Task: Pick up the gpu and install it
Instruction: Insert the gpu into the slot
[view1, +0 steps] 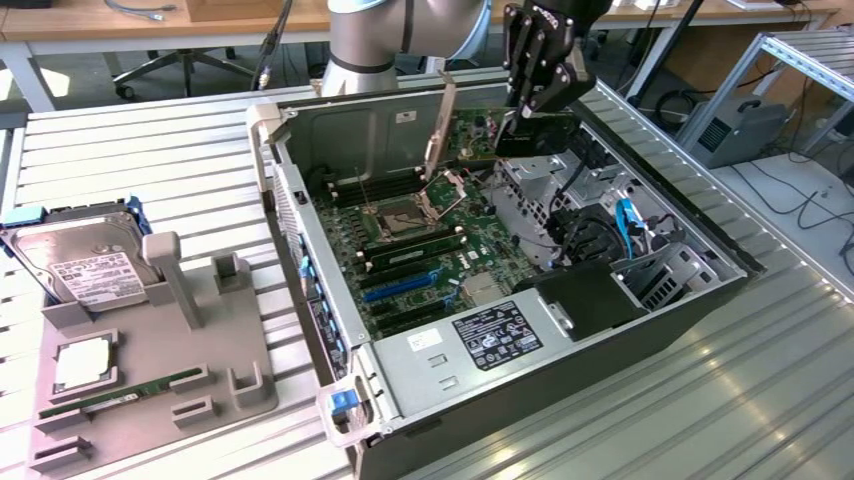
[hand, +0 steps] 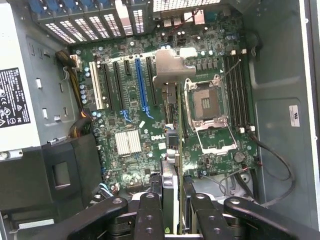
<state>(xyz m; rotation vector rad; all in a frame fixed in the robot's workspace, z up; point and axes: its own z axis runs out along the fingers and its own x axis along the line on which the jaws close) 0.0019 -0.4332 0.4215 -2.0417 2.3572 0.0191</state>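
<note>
The gripper has its fingers clamped on the gpu, holding it edge-on above the open computer case in the exterior view's upper middle. Pickup looks done. Seating remains, and the blue expansion slot stands bare.

I logged the exterior view as bright, even room light: table slats glared pale, with soft shade inside the case. Wrist view was dimmer (greenish cast), with glare on the gpu bracket and the gripper near-black.
</note>
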